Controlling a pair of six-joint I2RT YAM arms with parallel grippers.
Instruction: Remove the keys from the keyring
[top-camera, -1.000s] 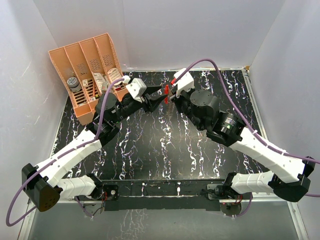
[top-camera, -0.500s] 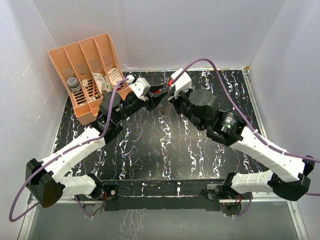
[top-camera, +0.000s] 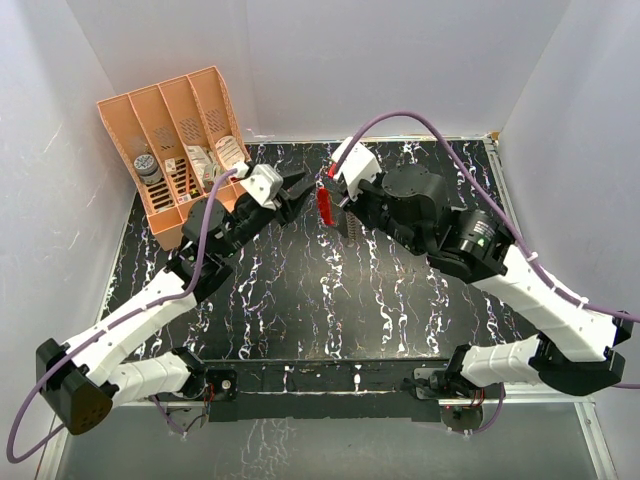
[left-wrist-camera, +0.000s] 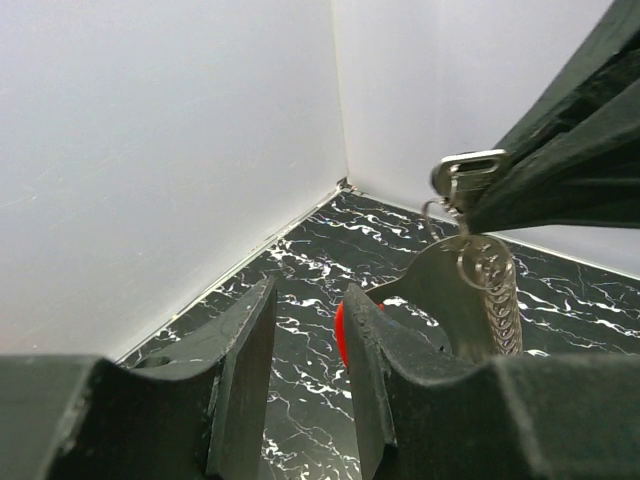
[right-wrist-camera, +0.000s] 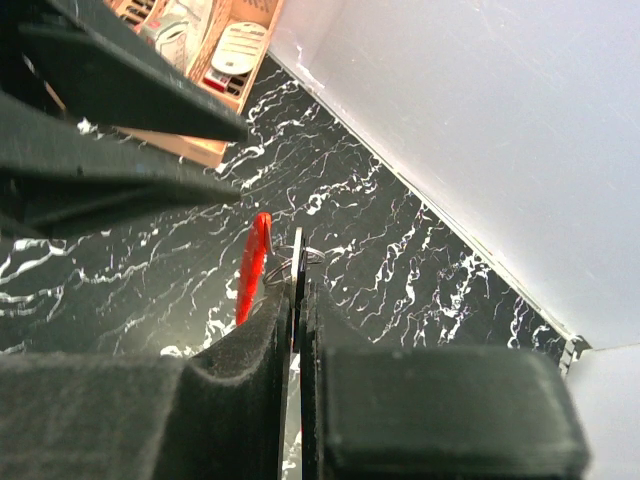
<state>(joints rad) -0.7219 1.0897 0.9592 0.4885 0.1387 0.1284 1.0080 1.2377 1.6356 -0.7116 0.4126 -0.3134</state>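
The right gripper (right-wrist-camera: 298, 305) has its jaws pinched together on the small silver key (left-wrist-camera: 470, 170), and the keyring (right-wrist-camera: 255, 265), with its red tag, hangs from it in the air above the surface (top-camera: 300, 290), so the two are not yet parted. The left gripper (left-wrist-camera: 308, 300) hovers just beside the tag, jaws apart with nothing between them; by my judgement, gripping the tag and working the key off the ring is all left to do

The left arm (top-camera: 150, 305) and right arm (top-camera: 545, 300) share white shells on the long links, black joints and black bases. A purple cable (top-camera: 420, 118) runs along each. The left gripper (top-camera: 299, 190) and right gripper (top-camera: 329, 184) have matte black, wedge-shaped fingers (left-wrist-camera: 250, 370).
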